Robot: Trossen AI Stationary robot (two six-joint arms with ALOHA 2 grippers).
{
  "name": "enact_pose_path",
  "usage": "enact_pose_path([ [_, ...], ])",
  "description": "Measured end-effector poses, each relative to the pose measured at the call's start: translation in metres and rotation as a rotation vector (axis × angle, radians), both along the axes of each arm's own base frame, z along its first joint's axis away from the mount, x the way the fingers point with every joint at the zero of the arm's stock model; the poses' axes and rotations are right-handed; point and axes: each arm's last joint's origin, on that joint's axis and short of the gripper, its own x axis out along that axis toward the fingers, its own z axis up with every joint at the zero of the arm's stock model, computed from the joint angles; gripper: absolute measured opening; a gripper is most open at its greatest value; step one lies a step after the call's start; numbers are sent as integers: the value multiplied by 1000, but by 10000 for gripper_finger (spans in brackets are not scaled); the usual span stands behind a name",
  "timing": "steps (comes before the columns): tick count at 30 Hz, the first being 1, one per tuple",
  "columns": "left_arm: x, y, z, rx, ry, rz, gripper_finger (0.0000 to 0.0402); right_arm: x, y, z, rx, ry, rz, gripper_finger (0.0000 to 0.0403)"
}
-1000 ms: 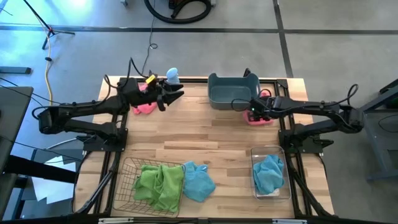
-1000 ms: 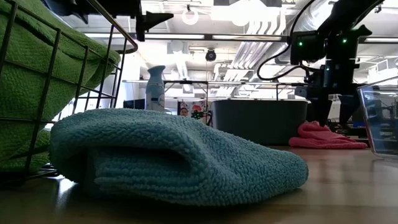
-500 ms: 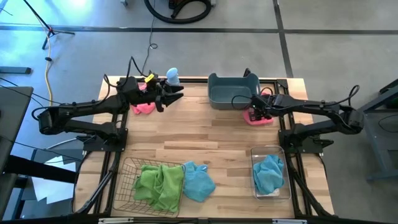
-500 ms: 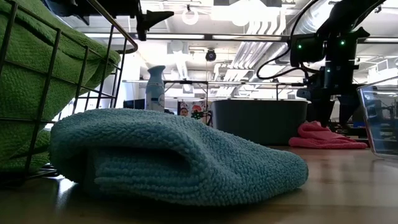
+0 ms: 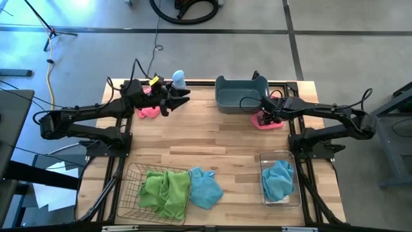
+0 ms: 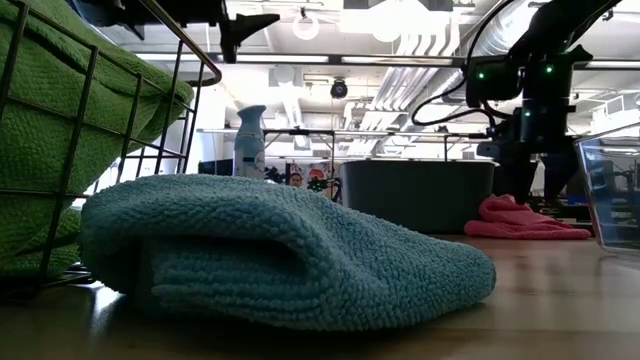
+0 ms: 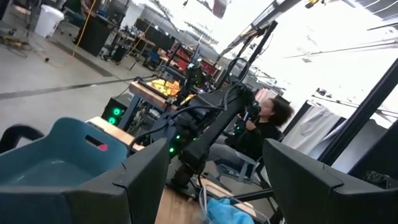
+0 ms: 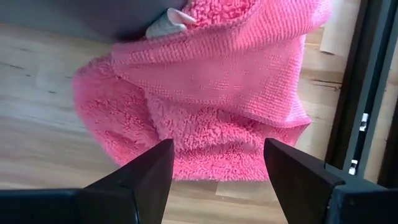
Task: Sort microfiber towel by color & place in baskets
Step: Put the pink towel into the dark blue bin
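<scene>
Fingers on my right gripper (image 8: 214, 163) are sitting spread apart, hanging right over the pink towel (image 8: 205, 93) that's lying on the table (image 5: 212, 138) just beside the blue-grey tub (image 5: 241, 94), not grabbing anything. Left gripper (image 5: 182, 96) is hovering with its fingers apart too, empty, over at the far edge near the spray bottle (image 5: 178, 78) and a second pink towel (image 5: 150, 111). Near me, green towels (image 5: 165, 190) are filling the wire basket (image 5: 129, 193), one blue towel (image 5: 206, 188) is lying just beside it, and another blue towel (image 5: 278, 179) is sitting in the clear bin (image 5: 280, 156).
</scene>
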Motion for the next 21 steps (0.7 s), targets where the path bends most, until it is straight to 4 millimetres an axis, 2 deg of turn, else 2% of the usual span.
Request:
enact_pose_path([
  [8, 0, 0, 1, 4, -6, 1, 245, 4, -3, 0, -45, -47, -55, 245],
  [13, 0, 0, 1, 4, -6, 6, 245, 11, -7, -10, -27, -23, -80, 245],
  [21, 0, 0, 1, 4, -6, 7, 245, 21, -12, -25, -37, 51, 20, 245],
])
